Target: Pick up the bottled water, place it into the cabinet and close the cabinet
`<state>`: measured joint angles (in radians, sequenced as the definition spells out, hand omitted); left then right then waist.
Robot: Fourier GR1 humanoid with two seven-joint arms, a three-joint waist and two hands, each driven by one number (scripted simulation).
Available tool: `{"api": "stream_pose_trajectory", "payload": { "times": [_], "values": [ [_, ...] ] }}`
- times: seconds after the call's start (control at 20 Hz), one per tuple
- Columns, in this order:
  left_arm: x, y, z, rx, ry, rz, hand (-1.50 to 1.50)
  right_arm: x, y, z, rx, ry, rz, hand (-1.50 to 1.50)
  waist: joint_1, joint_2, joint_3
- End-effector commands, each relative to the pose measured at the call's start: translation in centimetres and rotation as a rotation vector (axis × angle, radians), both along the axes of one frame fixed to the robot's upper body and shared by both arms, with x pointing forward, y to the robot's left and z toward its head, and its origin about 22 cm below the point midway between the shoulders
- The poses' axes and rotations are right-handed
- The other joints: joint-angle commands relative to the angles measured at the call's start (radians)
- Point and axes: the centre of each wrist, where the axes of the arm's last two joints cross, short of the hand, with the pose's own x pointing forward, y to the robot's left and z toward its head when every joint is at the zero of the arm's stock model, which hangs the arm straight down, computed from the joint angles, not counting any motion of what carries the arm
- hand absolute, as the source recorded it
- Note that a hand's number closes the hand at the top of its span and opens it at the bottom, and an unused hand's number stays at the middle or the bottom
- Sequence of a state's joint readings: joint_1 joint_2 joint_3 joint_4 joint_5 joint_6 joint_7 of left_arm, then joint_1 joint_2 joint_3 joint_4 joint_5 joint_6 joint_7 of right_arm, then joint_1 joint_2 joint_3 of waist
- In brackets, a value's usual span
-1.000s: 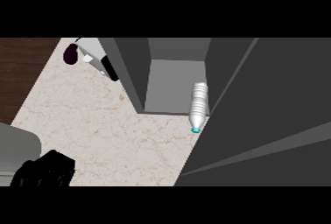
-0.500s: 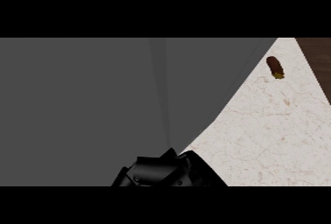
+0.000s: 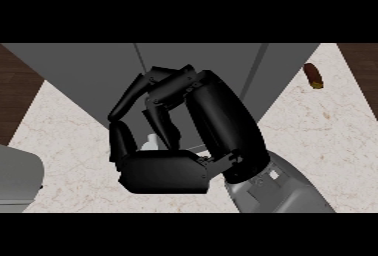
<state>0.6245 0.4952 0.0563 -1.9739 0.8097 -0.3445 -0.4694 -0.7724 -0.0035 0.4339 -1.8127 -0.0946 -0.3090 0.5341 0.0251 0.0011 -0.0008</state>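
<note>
The cabinet door's handle shows only as a small pale sliver in the hollow of my right hand (image 3: 166, 170), between the thumb (image 3: 122, 145) on the left and the long fingers (image 3: 214, 115) arching over from the right. The fingers are curled in and the thumb closes toward them, so I judge the hand is at the cabinet door, closing it.

My forearm (image 3: 284, 192) comes in from the near right. My left hand is nowhere in view, so the right one is the only hand placed to do the work.

The relation that matters is hand to cabinet (image 3: 81, 70). The grey cabinet lies directly on the far side of my hand, spreading left and right behind the fingertips, with thin upright seams on its face. I cannot tell from here whether the front is open or which seam marks the door's edge. My guess is that the bottle is already in the cabinet, and that only closing the door is left.

The pale stone counter (image 3: 325, 130) spreads near and right. A small brown object (image 3: 314, 76) lies on it at the far right, well apart from my hand. A grey rounded thing (image 3: 15, 175) sits at the near left edge.
</note>
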Motion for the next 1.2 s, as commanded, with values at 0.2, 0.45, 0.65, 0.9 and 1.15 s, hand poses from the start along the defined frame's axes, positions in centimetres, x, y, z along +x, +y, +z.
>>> {"api": "stream_pose_trajectory", "payload": {
  "times": [0.2,0.45,0.65,0.9,1.15],
  "values": [
    [-1.5,3.2,1.5,0.020,0.007,-0.003,1.50,5.8,-1.0,-0.7,-0.060,0.068,-0.043,1.50,-0.006,-0.001,0.001],
    [-1.2,-0.1,-0.1,-0.010,0.001,0.006,1.50,9.9,-1.4,-4.1,-0.080,0.105,-0.044,1.50,0.000,0.004,0.001],
    [0.2,1.9,1.4,-0.002,-0.009,-0.022,1.50,11.8,-1.1,-4.4,-0.102,0.110,-0.084,1.50,0.009,0.011,0.001],
    [0.4,1.9,0.1,-0.006,-0.006,-0.030,1.50,12.4,-0.4,-4.2,-0.114,0.118,-0.152,1.50,0.018,0.014,-0.002],
    [1.2,1.7,0.6,-0.003,-0.017,-0.058,1.50,13.2,-2.3,-6.6,-0.125,0.121,-0.149,1.50,0.019,0.024,-0.001]
  ]
}}
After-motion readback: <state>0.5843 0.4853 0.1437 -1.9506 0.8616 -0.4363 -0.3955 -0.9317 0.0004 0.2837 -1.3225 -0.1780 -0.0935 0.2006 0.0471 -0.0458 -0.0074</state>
